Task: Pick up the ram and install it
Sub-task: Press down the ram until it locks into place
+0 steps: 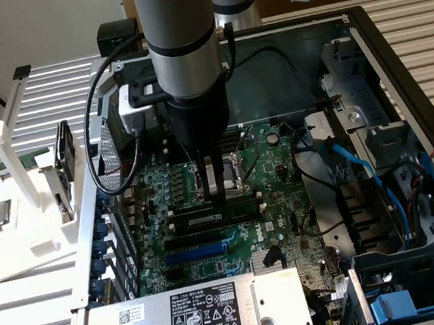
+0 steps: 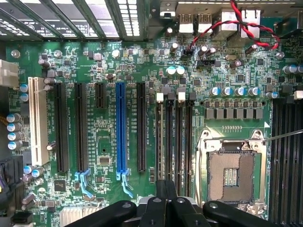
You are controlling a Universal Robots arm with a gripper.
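Standing upright in slot — ram (image 1: 215,214); tool (image 1: 215,197) just above.

Pincer (image 1: 215,179) low over ram (image 1: 214,217) on motherboard (image 1: 274,203).

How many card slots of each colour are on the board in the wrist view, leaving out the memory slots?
White slot: 1
Blue slot: 1
Black slots: 4, one of them short
Total: 6
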